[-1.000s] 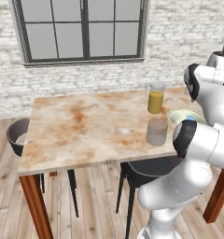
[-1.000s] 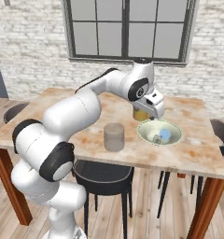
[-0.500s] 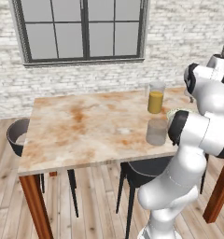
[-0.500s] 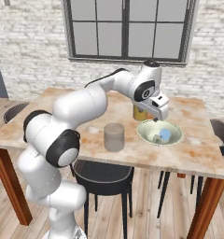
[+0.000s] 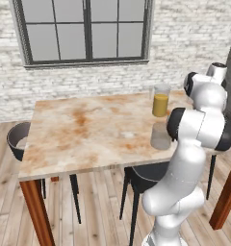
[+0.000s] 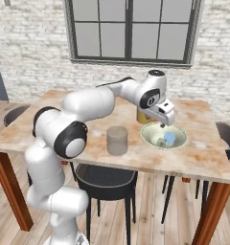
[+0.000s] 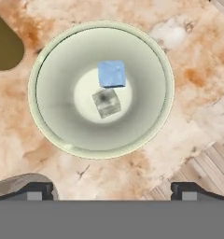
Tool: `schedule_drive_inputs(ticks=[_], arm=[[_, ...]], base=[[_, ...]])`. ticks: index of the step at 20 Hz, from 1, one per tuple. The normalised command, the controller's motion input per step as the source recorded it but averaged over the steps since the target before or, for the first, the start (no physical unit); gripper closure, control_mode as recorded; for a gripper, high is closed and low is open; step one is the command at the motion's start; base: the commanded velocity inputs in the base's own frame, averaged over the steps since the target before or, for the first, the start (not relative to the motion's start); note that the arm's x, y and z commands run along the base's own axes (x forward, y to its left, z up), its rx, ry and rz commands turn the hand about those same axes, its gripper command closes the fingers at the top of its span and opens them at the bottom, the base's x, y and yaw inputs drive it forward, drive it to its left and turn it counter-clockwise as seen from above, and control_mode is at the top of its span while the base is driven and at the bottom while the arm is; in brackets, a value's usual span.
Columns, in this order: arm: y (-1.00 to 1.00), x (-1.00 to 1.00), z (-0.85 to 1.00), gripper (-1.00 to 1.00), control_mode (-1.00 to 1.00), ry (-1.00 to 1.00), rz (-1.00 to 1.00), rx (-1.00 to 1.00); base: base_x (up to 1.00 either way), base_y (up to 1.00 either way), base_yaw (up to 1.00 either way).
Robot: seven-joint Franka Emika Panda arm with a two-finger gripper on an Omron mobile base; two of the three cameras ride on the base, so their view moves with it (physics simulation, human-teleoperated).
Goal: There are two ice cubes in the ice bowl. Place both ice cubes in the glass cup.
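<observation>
The ice bowl (image 7: 41, 116), wide, shallow and pale green, lies straight under the hand. Two ice cubes rest at its bottom: a pale blue one (image 7: 112, 73) and a greyer translucent one (image 7: 107, 103), touching at a corner. My gripper (image 7: 111, 190) hovers above the bowl, open, fingertips (image 7: 39, 189) wide apart with nothing between them. From the right base view the gripper (image 6: 165, 122) hangs over the bowl's (image 6: 148, 138) far rim, a blue cube (image 6: 169, 138) showing inside. The glass cup (image 6: 117, 140) stands left of the bowl, also seen as the glass cup (image 5: 160, 136) beside the arm.
A taller glass (image 5: 160, 101), orange in its lower half, stands behind the bowl and close to the hand. The table edge (image 6: 184, 172) runs just in front of the bowl. Dark chairs (image 5: 19, 139) sit around the table.
The hand has swung right and slightly down, from beside the orange glass to above the bowl. The jaws stayed open. Bowl, cubes and cup have not moved.
</observation>
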Motion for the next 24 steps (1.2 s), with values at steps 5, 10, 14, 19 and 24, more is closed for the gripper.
schedule_drive_inputs(ticks=[5, 10, 14, 19, 24], arm=[[-0.10, 0.43, -0.46, -1.00, -1.00, 0.09, 0.00, -0.08], [-0.27, 0.30, -0.24, -1.00, -1.00, 0.05, 0.00, 0.00], [-0.31, 0.19, -0.28, -1.00, -1.00, 0.04, 0.00, 0.00], [-0.18, 0.28, -0.15, -1.00, -1.00, 0.06, 0.00, 0.05], [0.01, 0.42, -0.14, -1.00, -1.00, 0.11, 0.00, 0.05]], base=[[0.00, 0.00, 0.00], [0.00, 0.00, 0.00], [0.00, 0.00, 0.00], [0.00, 0.00, 0.00], [0.00, 0.00, 0.00]])
